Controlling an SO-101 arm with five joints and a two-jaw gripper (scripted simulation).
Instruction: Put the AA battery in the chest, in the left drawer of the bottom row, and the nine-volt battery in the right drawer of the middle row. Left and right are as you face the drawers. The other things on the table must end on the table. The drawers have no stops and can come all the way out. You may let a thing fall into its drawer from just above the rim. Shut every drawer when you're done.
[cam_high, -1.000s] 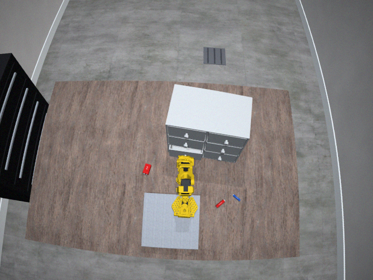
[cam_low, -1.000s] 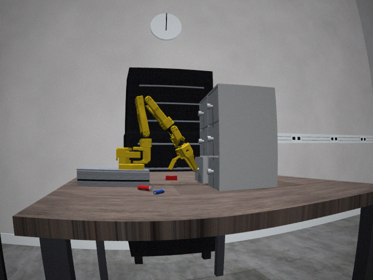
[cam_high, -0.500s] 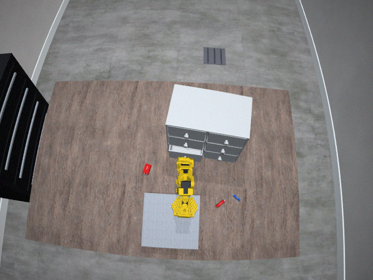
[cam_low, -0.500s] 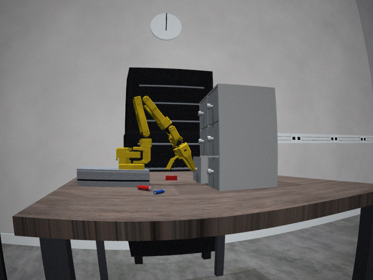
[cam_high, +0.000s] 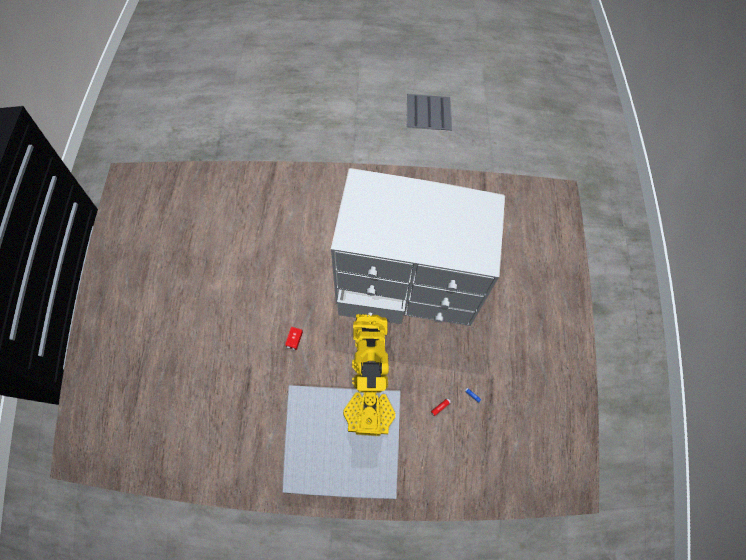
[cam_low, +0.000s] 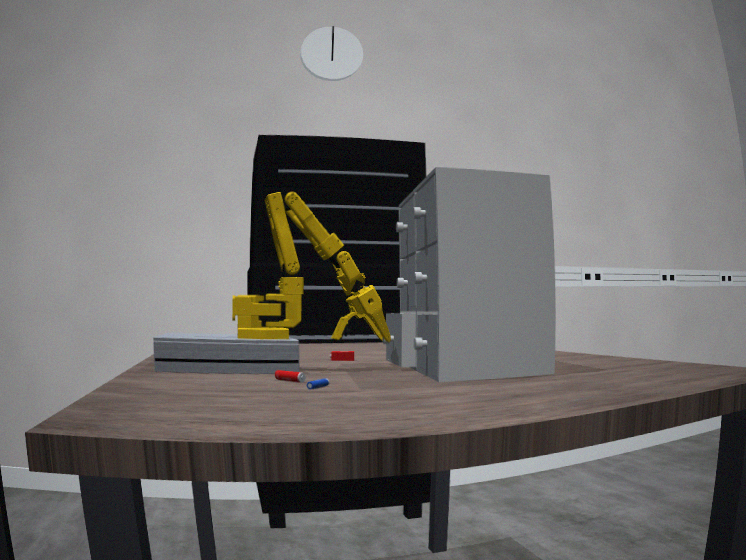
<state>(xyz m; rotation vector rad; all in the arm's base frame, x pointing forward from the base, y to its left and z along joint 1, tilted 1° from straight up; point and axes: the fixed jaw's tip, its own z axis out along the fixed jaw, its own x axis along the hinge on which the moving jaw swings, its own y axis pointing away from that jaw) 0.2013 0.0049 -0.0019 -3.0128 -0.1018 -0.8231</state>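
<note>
Three small things lie loose on my table (cam_high: 180, 301) while my open claw (cam_low: 385, 334) has one finger hooked at the bottom-left drawer's knob (cam_low: 390, 337), drawer (cam_high: 370, 301) partly out.

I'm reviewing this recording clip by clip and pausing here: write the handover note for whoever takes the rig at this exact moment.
Gripper: open, one finger hooked at the knob of the bottom-left drawer, which stands partly pulled out of the chest.
Other five drawers look shut.
On the table: a red block-shaped battery left of the arm, and a red cylinder and a blue cylinder right of the base. Which cylinder is the AA cannot be told from here.
Done: bottom-left drawer started opening.
Left: finish opening, load the AA, open the middle-right drawer, load the nine-volt, shut all drawers.
</note>
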